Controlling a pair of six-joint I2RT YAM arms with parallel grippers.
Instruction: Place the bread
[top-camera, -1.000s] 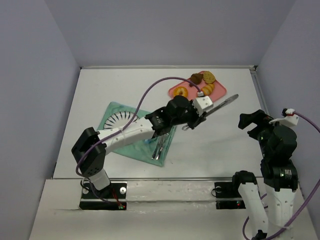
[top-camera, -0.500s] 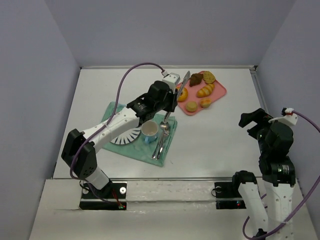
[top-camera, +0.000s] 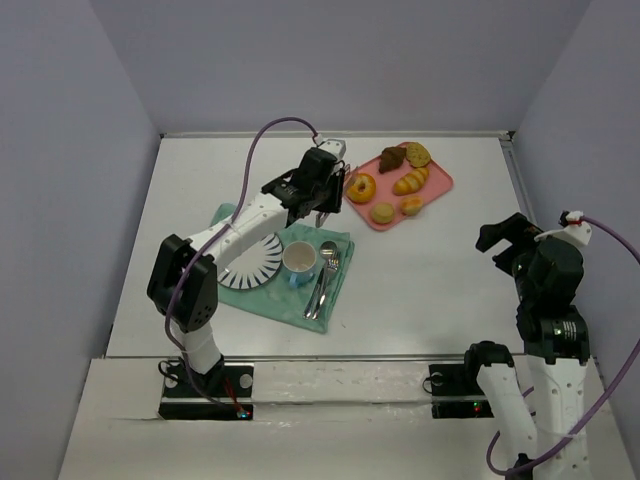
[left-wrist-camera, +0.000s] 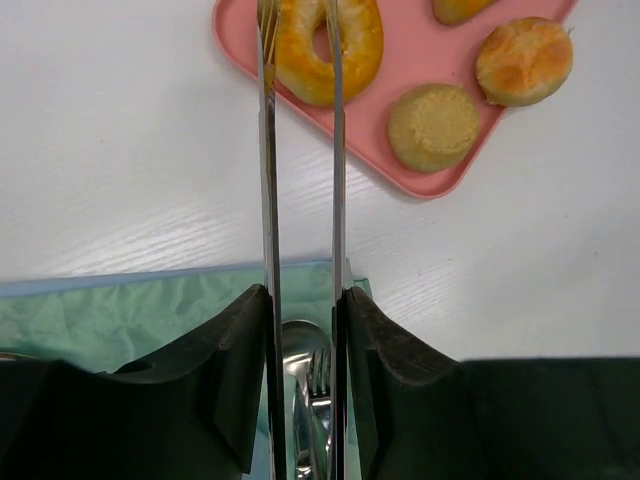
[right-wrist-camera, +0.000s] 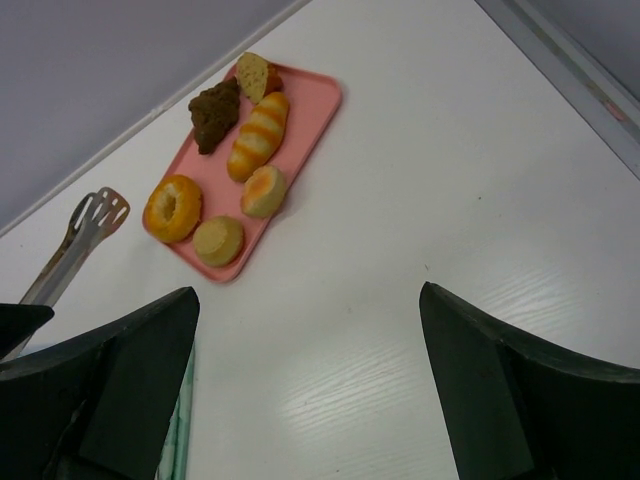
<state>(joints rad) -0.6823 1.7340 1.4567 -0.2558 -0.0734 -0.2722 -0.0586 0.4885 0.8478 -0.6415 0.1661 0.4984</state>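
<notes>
The bread (top-camera: 361, 187) is a golden-orange doughnut bun on the left end of the pink tray (top-camera: 440, 183). It also shows in the left wrist view (left-wrist-camera: 362, 45) and the right wrist view (right-wrist-camera: 172, 208). My left gripper (top-camera: 318, 193) (left-wrist-camera: 303, 300) is shut on metal tongs (left-wrist-camera: 266, 150), whose two arms stand a little apart. The tongs (right-wrist-camera: 88, 222) point at the bread, with their tips just left of it; I cannot tell whether they touch it. My right gripper (top-camera: 507, 236) (right-wrist-camera: 310, 330) is open and empty, far right.
The tray also holds a striped croissant-like roll (top-camera: 410, 181), two small plain buns (top-camera: 382, 212), a dark pastry (top-camera: 392, 159) and a brown cookie (top-camera: 417, 154). A green placemat (top-camera: 232, 215) carries a striped plate (top-camera: 250, 265), a cup (top-camera: 299, 260), a fork and a spoon (top-camera: 324, 280).
My left arm has swung the tongs from the table's middle right back to the left, over the placemat, and now points them at the bread. The right arm has barely moved.
</notes>
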